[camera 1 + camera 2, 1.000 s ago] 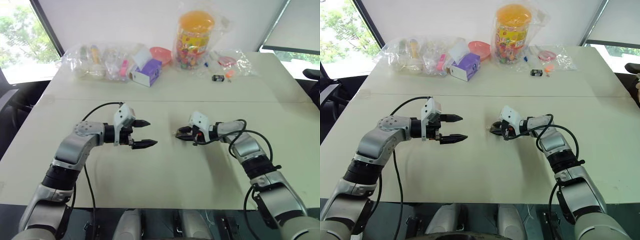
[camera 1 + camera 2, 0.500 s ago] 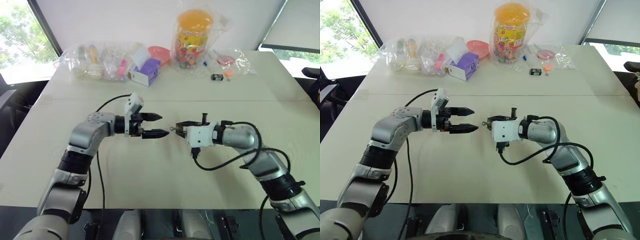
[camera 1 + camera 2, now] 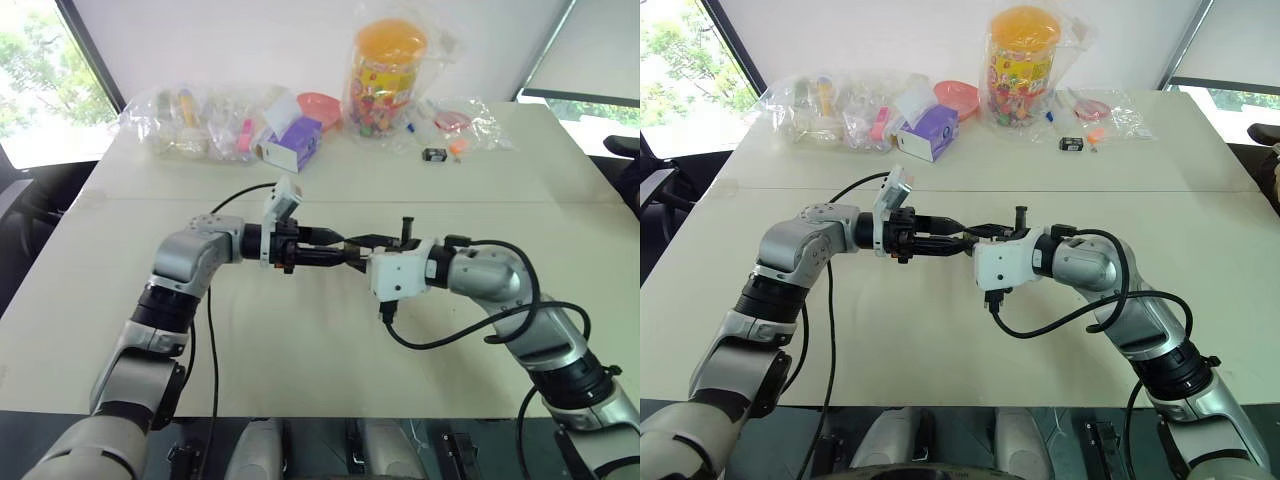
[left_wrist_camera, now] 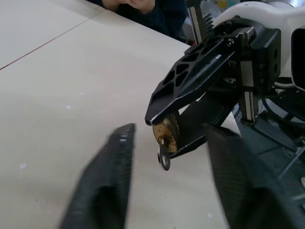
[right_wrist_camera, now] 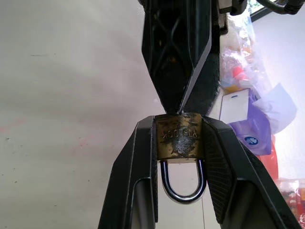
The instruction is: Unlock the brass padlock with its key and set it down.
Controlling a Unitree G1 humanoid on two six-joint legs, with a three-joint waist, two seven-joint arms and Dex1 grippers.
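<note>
Right wrist view, right gripper [image 5: 180, 143] clamping brass padlock [image 5: 179, 141], left gripper [image 4: 167, 157] parted around key [image 4: 164, 156]

Silver-grey arms [image 3: 185, 262] — black cables, seemingly perforated black fingers [image 4: 190, 83].

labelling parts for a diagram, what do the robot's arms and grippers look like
Both arms are silver-grey metal segments with black joint bands, and a loose black cable loops along each. The left gripper and right gripper each have a white housing at the wrist and two black tapering fingers with cut-out, lattice-like sides and textured inner pads.
</note>
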